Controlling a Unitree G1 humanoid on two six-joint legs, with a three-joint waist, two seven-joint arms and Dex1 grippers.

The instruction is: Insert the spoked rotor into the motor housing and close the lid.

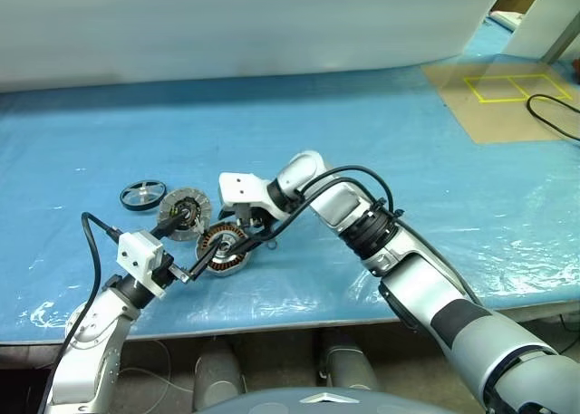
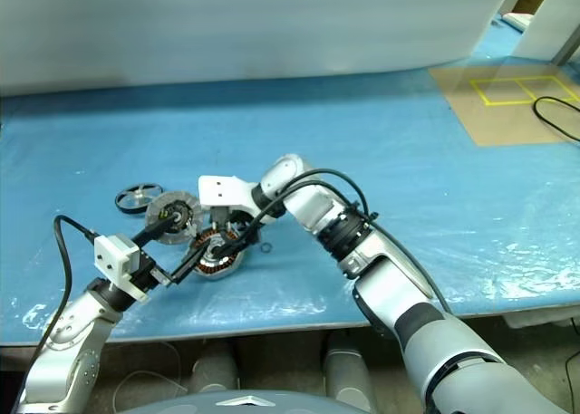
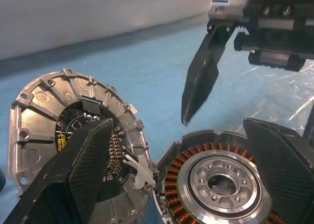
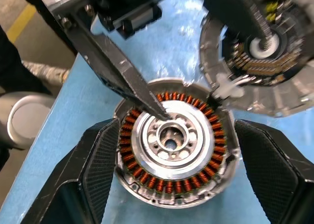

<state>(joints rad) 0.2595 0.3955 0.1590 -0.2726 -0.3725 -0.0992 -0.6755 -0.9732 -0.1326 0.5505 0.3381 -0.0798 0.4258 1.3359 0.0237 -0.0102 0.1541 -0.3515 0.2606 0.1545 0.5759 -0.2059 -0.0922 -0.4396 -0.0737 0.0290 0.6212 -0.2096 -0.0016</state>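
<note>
My black carbon-weave fingers (image 4: 98, 165) frame the motor housing (image 4: 174, 143), its copper-orange windings ringing a bright silver hub. Beside it the lid (image 3: 73, 136) shows silver radial ribs around a dark centre with a yellow label. The spoked rotor (image 1: 143, 195) is black-rimmed with silver spokes, all on a blue table cover (image 1: 362, 124).

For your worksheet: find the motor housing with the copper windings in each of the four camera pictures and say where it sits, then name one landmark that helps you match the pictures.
Left eye view: motor housing, lower left of centre on the blue sheet.
Right eye view, lower left of centre.
Left wrist view, low, right of centre.
Right wrist view, centre.
Shared landmark: the lid, touching the housing's edge.
</note>
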